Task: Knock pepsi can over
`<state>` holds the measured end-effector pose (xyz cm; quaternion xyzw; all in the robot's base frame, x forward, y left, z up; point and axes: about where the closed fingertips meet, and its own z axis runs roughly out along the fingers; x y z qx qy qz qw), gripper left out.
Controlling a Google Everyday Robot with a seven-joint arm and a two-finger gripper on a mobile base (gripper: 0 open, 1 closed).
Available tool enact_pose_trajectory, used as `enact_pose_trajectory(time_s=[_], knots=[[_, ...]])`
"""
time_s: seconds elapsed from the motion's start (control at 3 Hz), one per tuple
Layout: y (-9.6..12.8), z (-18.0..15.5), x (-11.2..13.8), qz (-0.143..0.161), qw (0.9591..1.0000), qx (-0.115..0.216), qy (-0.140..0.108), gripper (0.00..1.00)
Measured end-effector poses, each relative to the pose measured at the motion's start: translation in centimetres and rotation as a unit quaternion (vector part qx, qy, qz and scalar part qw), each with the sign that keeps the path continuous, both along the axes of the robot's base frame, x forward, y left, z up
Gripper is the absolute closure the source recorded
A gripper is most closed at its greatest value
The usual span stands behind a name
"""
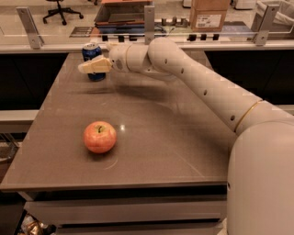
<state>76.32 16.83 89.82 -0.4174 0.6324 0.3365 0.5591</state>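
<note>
The pepsi can (91,50) is being seen standing up at the far left side of the table (174,137). The gripper (85,68) is being held right in front of it, across its middle. Whether the gripper is spread or pressed together cannot be told.

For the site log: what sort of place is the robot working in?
Likely an office or lab workspace: a swivel chair and a cardboard box stand beyond a glass partition behind the grey table. The gripper is at the pepsi can, at the table's far edge.
</note>
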Motion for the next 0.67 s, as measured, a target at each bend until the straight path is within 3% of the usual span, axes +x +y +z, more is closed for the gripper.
enact_pose_trajectory(time_s=[0.67], knots=[[0.55,-0.11,-0.18,0.004,1.0,0.0,0.001,0.48]])
